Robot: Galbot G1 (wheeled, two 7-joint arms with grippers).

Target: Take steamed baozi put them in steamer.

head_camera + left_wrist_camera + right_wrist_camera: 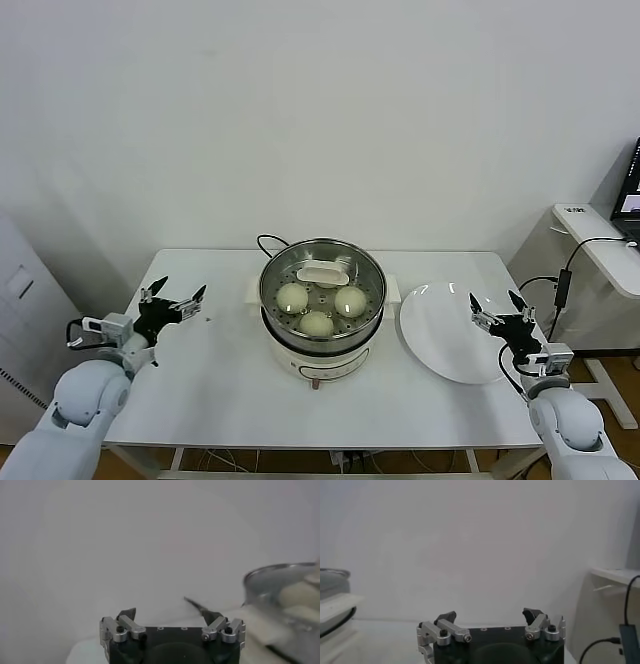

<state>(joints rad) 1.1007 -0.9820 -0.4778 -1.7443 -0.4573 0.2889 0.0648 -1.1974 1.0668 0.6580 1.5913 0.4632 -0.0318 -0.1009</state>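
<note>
Stainless steel is what you should look at first: the steamer sits mid-table on its white cooker base, black cord trailing off behind it. Three steamed baozi lie on its perforated floor, spaced apart in a loose triangle. A white rectangular handle sits on the clear lid that covers the basket; you cannot tell whether a fourth bun hides under it.

Your white plate lies just to the right of the steamer and carries no bun that you can see, so by the look of it the loading is done or nearly so.

Both arms are at the table's outer edges, well apart from the pot, and the left one is on the move. Your left gripper is over the left end of the table, fingers spread wide and holding nothing. Your right gripper hangs at the plate's right rim, likewise wide and empty. The wrist views agree: spread fingers, nothing between them.

No brand, label or writing can be read on the cooker, the plate or the grippers.
</note>
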